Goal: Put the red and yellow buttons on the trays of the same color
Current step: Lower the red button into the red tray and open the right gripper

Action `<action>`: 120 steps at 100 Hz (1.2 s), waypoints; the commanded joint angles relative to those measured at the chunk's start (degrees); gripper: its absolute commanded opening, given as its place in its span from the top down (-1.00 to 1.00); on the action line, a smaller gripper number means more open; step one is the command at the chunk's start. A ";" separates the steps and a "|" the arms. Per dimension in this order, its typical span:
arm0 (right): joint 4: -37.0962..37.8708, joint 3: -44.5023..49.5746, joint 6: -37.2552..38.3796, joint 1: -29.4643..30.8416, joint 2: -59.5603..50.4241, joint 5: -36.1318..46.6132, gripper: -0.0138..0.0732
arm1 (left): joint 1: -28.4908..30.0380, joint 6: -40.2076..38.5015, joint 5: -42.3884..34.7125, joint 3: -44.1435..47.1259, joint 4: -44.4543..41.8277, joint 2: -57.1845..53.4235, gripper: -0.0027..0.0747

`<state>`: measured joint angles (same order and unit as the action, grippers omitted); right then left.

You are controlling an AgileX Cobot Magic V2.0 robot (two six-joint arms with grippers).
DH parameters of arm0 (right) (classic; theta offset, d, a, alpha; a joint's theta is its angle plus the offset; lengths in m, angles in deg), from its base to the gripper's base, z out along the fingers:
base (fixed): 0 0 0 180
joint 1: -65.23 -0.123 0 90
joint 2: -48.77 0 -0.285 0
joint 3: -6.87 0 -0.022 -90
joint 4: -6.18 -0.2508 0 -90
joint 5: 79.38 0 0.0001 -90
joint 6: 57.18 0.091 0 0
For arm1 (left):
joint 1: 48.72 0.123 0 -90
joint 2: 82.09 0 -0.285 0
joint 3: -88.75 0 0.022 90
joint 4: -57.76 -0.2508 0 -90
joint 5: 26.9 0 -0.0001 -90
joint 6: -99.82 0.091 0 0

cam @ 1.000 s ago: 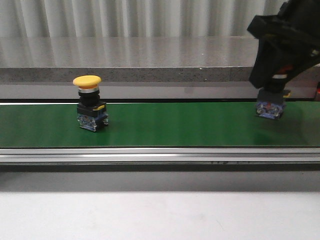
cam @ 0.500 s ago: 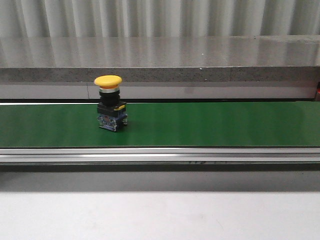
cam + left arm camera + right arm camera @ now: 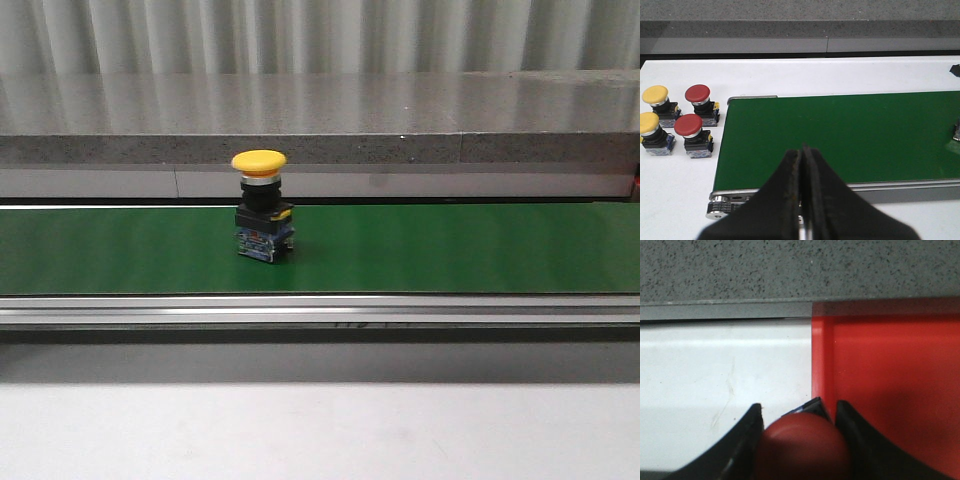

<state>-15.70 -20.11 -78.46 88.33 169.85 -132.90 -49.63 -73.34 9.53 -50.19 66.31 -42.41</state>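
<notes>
Carrying a red button (image 3: 802, 445) clamped between its fingers, the right gripper (image 3: 800, 440) has left the green belt (image 3: 450, 250) and hangs at the red tray (image 3: 890, 385) edge. The yellow button (image 3: 262, 205) has ridden rightward along the belt. The left gripper (image 3: 802, 200) is closed, empty.

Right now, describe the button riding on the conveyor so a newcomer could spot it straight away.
Find the long green belt across the front view. One push button stands upright on it, left of centre: a yellow mushroom cap on a black body, and nothing else on the belt there.

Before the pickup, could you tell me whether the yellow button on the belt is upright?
Upright: the yellow button stands cap-up on the green belt.
</notes>
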 commanded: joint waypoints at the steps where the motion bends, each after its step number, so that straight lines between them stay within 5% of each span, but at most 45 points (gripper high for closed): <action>1: -2.75 -4.10 0.44 0.66 -1.05 0.70 0.35 | -0.46 0.09 -4.22 -1.54 0.92 0.21 0.98; 36: -0.10 -14.68 1.96 1.02 6.14 -2.00 0.35 | -0.46 0.09 -4.22 -1.54 0.92 0.21 0.98; 120: 3.85 -14.69 2.97 2.74 13.53 -3.11 0.35 | -0.46 0.09 -4.22 -1.54 0.92 0.21 0.98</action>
<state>-11.05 -32.88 -75.47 90.72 186.49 -137.60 -49.63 -73.34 9.53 -50.19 66.31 -42.41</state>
